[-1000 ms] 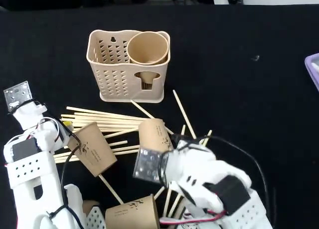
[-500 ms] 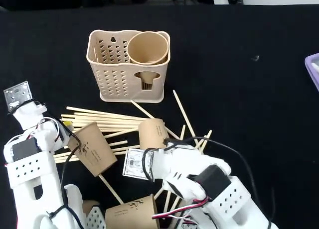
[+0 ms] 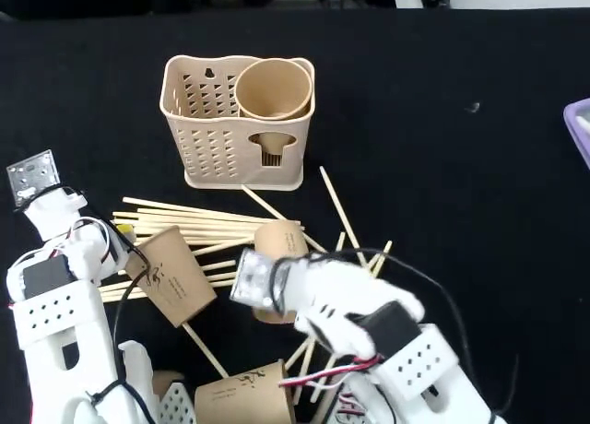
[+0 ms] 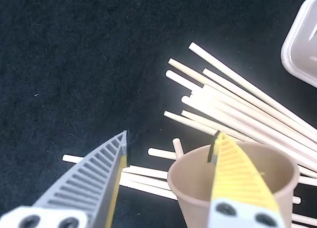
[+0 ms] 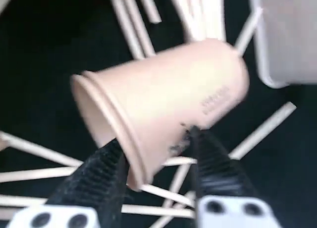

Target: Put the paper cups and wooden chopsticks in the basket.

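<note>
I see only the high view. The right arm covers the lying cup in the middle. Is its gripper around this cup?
Observer: Right wrist view: the right gripper is closing, the rim end of the paper cup between its fingers.
Operator: Does its mouth face the basket?
Observer: No, its base end lies nearer the basket.
Operator: And the left gripper?
Observer: Open, yellow finger over the mouth of another cup, grey finger outside.
</note>
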Controlling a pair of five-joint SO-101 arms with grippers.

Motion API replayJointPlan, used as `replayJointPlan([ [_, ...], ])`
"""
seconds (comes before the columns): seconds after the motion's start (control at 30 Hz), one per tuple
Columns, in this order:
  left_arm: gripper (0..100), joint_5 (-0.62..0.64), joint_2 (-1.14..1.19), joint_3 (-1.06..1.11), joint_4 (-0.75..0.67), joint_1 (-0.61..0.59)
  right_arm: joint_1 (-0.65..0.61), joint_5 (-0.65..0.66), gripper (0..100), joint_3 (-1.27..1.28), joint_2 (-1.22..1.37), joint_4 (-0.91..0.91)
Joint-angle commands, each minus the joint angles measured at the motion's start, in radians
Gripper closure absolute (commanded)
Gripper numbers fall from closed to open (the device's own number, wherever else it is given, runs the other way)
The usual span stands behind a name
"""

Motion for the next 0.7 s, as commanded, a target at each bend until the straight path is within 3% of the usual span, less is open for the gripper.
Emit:
replayJointPlan([
  [0.0,72,0.002,-0.018,-0.010,-0.014,-0.007,0.106,-0.015,98.8,-0.157,0.008,0.009],
  [0.27,72,0.002,-0.018,-0.010,-0.014,-0.007,0.133,-0.091,98.8,-0.538,0.021,0.249],
  [0.43,72,0.002,-0.018,-0.010,-0.014,-0.007,0.137,-0.175,98.8,-0.777,0.056,0.238],
  [0.67,72,0.002,-0.017,-0.005,-0.014,0.001,0.141,-0.370,98.8,-1.099,0.369,0.152],
])
